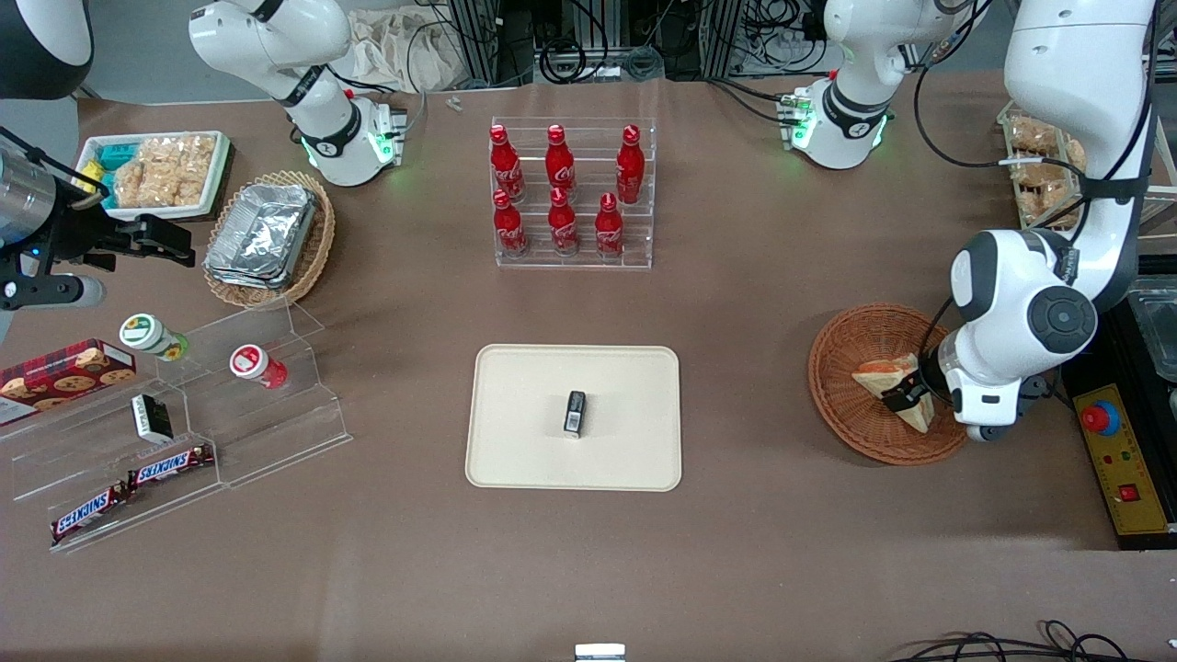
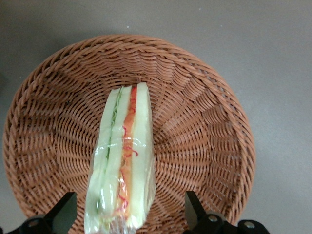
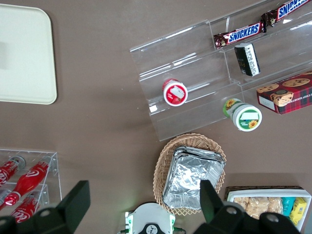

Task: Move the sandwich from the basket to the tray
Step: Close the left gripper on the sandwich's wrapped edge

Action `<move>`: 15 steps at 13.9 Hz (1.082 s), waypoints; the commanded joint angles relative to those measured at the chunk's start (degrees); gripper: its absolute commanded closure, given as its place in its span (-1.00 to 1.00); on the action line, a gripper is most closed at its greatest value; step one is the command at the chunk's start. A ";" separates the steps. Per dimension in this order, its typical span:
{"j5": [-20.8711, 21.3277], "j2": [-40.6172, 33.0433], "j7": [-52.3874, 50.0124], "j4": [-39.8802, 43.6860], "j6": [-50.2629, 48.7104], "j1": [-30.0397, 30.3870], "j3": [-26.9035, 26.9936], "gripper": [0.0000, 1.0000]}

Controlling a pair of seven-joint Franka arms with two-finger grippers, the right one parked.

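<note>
The sandwich [image 1: 881, 375] is a plastic-wrapped wedge of white bread lying in the reddish-brown wicker basket [image 1: 841, 354] toward the working arm's end of the table. Its cut side [image 2: 122, 156] shows green, orange and red layers. My left gripper [image 1: 908, 397] is lowered into the basket [image 2: 204, 122] and stands open [image 2: 129, 214], one finger on each side of the sandwich's wide end. One finger [image 2: 194, 208] is clearly apart from the bread; the other [image 2: 65, 210] is close beside it. The cream-beige tray [image 1: 519, 395] lies at the table's middle.
A small black item [image 1: 575, 413] rests on the tray. A yellow control box with a red button [image 1: 1113, 460] sits beside the basket. An acrylic rack of red bottles [image 1: 570, 193] stands farther from the camera. Snack shelves [image 1: 175, 432] and a foil-container basket [image 1: 267, 234] lie toward the parked arm's end.
</note>
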 commanded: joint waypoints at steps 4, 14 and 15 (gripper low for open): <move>-0.68 1.49 -0.69 -3.51 5.68 1.34 -0.45 -0.99; 0.02 -0.88 1.07 -1.58 3.67 0.82 -0.63 1.00; 0.11 -1.49 3.16 -0.36 1.39 0.82 -0.63 1.00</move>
